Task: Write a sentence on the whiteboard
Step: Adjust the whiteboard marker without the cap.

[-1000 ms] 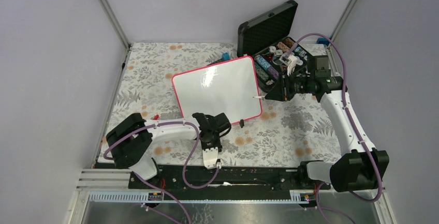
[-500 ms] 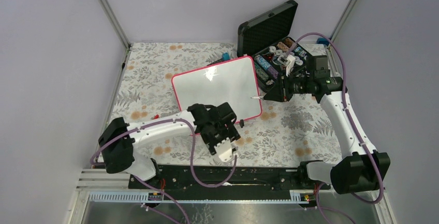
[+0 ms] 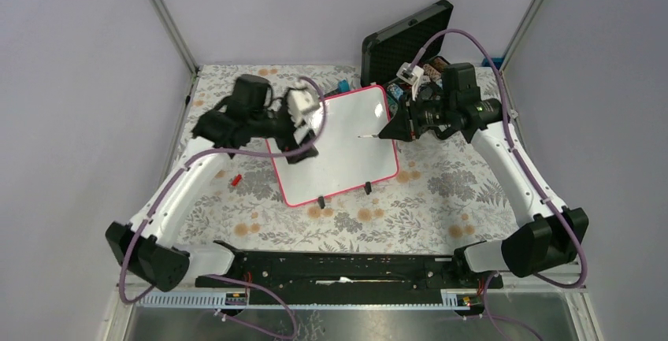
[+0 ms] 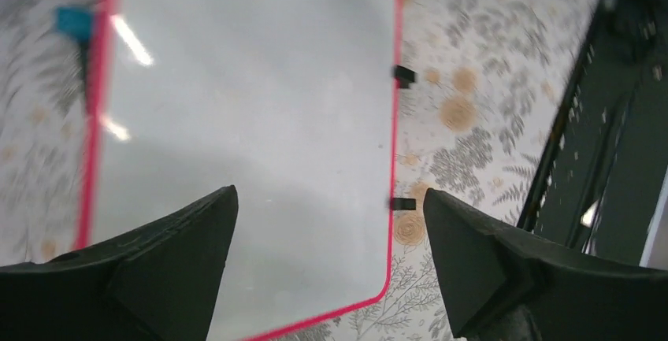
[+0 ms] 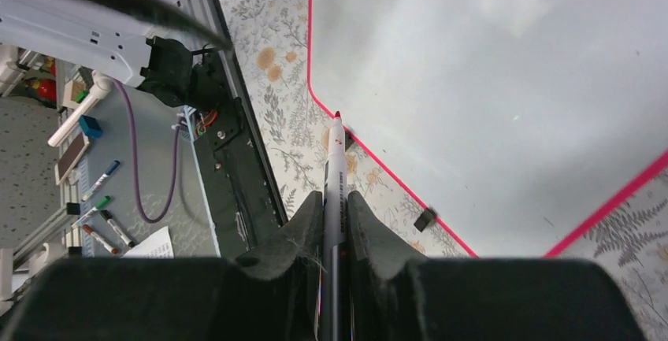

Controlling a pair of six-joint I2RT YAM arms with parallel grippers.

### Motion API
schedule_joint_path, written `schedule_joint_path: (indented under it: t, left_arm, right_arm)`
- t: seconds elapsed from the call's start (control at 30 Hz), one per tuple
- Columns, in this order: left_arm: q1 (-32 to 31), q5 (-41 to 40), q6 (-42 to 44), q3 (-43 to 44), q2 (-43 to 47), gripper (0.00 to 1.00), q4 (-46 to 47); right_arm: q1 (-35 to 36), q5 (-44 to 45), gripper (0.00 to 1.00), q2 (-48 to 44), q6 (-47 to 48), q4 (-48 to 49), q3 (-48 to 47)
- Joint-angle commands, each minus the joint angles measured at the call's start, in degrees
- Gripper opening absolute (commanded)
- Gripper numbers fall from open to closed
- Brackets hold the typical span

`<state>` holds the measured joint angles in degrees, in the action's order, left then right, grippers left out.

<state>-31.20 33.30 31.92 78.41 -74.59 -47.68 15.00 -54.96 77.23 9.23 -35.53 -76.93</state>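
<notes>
The whiteboard (image 3: 343, 152), glossy white with a red-pink frame and two small black feet, lies tilted on the flowered tablecloth. Its face is bare; no sentence shows on it. My left gripper (image 3: 306, 146) hangs open over the board's left part. In the left wrist view its two black fingers (image 4: 157, 278) stand wide apart above the whiteboard (image 4: 236, 120), with nothing between them. My right gripper (image 3: 396, 130) is shut on a marker (image 5: 335, 168) whose red tip points over the board's right half. The right wrist view shows the tip above the whiteboard's (image 5: 488, 81) near edge.
An open black foam-lined case (image 3: 410, 50) with small items stands behind the board at the back right. A blue object (image 3: 343, 86) lies by the board's far edge, a small red piece (image 3: 235, 179) to its left. A black rail (image 3: 339, 266) runs along the near edge.
My left arm swung from the near edge up to the board's left side and its gripper opened. My right arm carried the marker leftward, from the board's right edge to over its face.
</notes>
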Motion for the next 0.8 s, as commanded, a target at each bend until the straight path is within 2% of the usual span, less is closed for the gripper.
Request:
schedule_joint_path:
  t: [0.0, 0.03, 0.1, 0.23, 0.33, 0.43, 0.6, 0.77]
  left_arm:
    - [11.5, 5.7, -18.8, 1.4, 8.0, 0.98, 9.6]
    - [13.1, 4.3, -20.4, 1.7, 9.1, 0.99, 10.8]
    - [20.7, 5.0, -23.5, 2.5, 10.0, 0.99, 11.2]
    - [35.4, 16.7, -28.6, 0.0, 10.2, 0.99, 11.7]
    - [42.3, 20.4, -28.4, -3.9, 10.6, 0.99, 13.9]
    - [44.4, 20.3, -28.5, -5.7, 8.4, 0.99, 13.8]
    - [45.1, 26.5, -28.6, -8.5, 4.6, 0.95, 15.0]
    - [45.1, 26.4, -27.5, -10.9, 2.5, 0.91, 16.4]
  right_arm:
    - [3.9, 0.8, 0.0, 3.2, -2.4, 3.3, -5.4]
    - [4.9, 1.3, 0.0, 3.9, -2.7, 3.6, -6.4]
    - [6.6, 2.3, 0.0, 5.5, -3.6, 4.3, -8.6]
    - [10.8, 5.6, 0.0, 8.8, -4.1, 4.9, -13.9]
    - [13.7, 10.0, 0.0, 10.8, -4.7, 7.1, -16.5]
    - [17.1, 15.3, 0.0, 12.7, -4.8, 9.6, -18.5]
    - [22.7, 22.2, 0.0, 16.3, -2.5, 12.0, -20.8]
    - [27.9, 29.7, 0.0, 18.8, 0.4, 13.7, -21.5]
